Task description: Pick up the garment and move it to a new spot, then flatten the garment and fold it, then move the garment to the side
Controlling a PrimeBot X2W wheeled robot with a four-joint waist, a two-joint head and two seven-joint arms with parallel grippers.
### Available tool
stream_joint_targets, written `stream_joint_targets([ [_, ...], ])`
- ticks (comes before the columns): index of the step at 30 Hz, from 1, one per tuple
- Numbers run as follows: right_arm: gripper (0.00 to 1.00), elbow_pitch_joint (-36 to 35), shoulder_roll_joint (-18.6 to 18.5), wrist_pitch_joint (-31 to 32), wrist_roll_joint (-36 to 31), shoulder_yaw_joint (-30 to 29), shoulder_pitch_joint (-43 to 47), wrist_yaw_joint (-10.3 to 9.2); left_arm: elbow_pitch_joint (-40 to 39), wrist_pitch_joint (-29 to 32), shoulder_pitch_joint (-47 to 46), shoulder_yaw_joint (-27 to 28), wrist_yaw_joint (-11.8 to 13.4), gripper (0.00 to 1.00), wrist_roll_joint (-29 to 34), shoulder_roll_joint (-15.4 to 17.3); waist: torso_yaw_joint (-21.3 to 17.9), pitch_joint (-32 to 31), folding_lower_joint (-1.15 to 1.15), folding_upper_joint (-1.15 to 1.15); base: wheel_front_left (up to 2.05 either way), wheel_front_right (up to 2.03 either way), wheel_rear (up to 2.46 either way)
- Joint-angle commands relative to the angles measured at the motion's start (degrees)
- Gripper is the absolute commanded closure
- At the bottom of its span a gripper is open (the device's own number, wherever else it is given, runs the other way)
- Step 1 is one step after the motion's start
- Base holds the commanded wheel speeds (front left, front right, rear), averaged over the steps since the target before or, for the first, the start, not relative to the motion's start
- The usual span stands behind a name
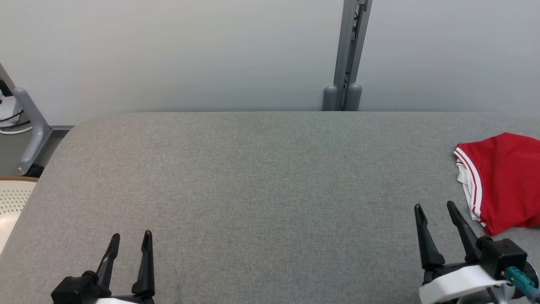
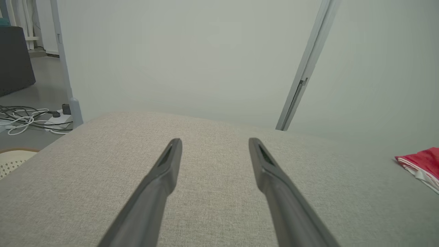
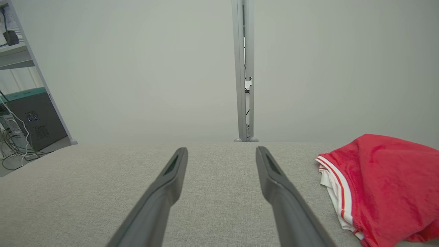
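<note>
A red garment (image 1: 506,179) with white-and-red striped trim lies bunched at the right edge of the grey table (image 1: 261,181), partly cut off by the picture's edge. My right gripper (image 1: 434,207) stands open just left of it and a little nearer, apart from the cloth, nothing between its fingers. In the right wrist view the garment (image 3: 384,185) lies to the right of the open right gripper (image 3: 221,151). My left gripper (image 1: 131,235) is open at the lower left, far from the garment. The left wrist view has the left gripper (image 2: 215,141) open and the garment (image 2: 422,164) far right.
A grey post (image 1: 348,55) stands against the pale wall behind the table's far edge. A grey frame leg (image 1: 31,126) with cables and a perforated cream seat (image 1: 10,202) sit off the table's left side.
</note>
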Motion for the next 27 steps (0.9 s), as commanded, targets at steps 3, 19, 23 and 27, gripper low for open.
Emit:
stream_joint_targets([
  [3, 0.00, -0.9, 0.1, -0.4, -0.1, 0.4, 1.2, 0.01, -0.3, -0.2, 0.7, 0.7, -0.7, 0.00, 2.1, -0.4, -0.2, -0.3, 0.00, 0.00, 0.00, 0.00, 0.00],
  [19, 0.00, -1.8, 0.2, -0.4, 0.1, 1.2, 1.9, 0.01, -0.1, -0.2, 0.7, 2.2, -2.1, 0.00, 4.6, -1.9, -0.7, -0.7, 0.00, 0.00, 0.00, 0.00, 0.00],
  [23, 0.00, -1.7, 0.2, -0.4, 0.5, 1.3, 1.8, 0.01, 0.4, -0.2, 0.5, 2.4, -2.3, 0.00, 4.9, -2.1, -0.7, -0.7, 0.00, 0.00, 0.00, 0.00, 0.00],
  [27, 0.00, -1.6, 0.2, -0.4, 0.5, 1.3, 1.7, 0.01, 0.6, -0.2, 0.4, 2.6, -2.5, 0.00, 5.1, -2.2, -0.7, -0.7, 0.00, 0.00, 0.00, 0.00, 0.00],
])
